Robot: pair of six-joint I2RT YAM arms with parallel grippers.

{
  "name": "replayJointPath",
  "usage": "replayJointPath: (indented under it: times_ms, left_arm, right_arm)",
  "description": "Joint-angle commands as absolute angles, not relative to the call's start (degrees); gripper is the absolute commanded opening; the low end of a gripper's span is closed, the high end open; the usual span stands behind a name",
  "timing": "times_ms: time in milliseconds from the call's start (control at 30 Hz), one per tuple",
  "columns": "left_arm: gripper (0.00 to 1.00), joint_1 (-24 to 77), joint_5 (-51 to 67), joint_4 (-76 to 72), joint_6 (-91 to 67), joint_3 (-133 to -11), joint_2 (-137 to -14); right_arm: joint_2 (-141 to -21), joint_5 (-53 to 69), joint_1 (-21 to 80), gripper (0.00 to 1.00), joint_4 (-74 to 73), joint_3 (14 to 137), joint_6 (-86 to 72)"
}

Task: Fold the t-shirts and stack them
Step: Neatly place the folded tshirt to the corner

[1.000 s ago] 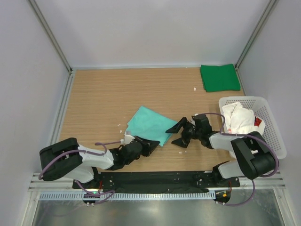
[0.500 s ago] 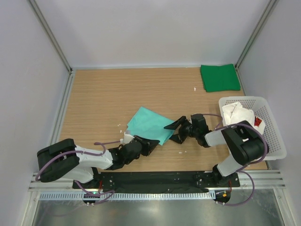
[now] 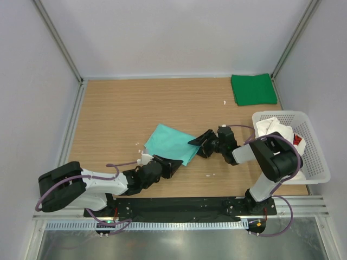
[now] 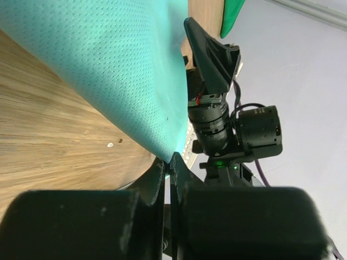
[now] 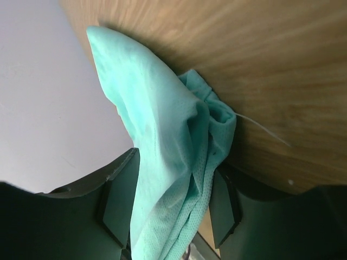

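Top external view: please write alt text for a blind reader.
A mint-teal t-shirt lies on the table, the left gripper at its near corner, the right gripper at its right edge. A folded dark green t-shirt lies far right; a white t-shirt sits in a basket.

**A robotics lab test cell**

A laboratory robot workcell is shown. A wood-grain table top is enclosed on three sides by plain white panels, which are held in bare aluminium posts. Two white and black robot arms, the left arm and the right arm, are bolted to a black base plate at the near edge. A slotted cable duct is fitted along metal rails just below that plate. Purple cables are run openly along the arms. In the left wrist view, a bare lens unit is seen mounted on the right arm.
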State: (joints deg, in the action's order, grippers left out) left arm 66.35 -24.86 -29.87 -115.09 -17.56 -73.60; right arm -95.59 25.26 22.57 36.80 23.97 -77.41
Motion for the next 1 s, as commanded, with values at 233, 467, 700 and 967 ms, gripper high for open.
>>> replayJointPath:
  times_ms: [233, 467, 700, 967]
  left_arm:
    - [0.00, 66.27, -24.35, -30.15, -123.14, -18.19, -72.95]
    - [0.45, 61.80, -11.44, -19.65, -112.46, -21.35, -69.09]
    - [0.47, 49.16, -3.44, -0.46, -91.64, -26.01, -51.18]
    - [0.48, 39.47, 8.08, 20.01, -64.19, -38.21, -45.70]
  right_arm:
    - [-99.40, 19.85, 22.32, 0.25, 23.55, 33.48, -59.51]
    - [-101.51, 21.55, 22.15, 0.01, 7.33, 47.26, -39.15]
    - [-109.59, 9.51, 21.80, 0.01, -31.97, 79.66, -10.66]
    - [-117.06, -10.97, 19.08, 0.01, -47.17, 103.68, 3.07]
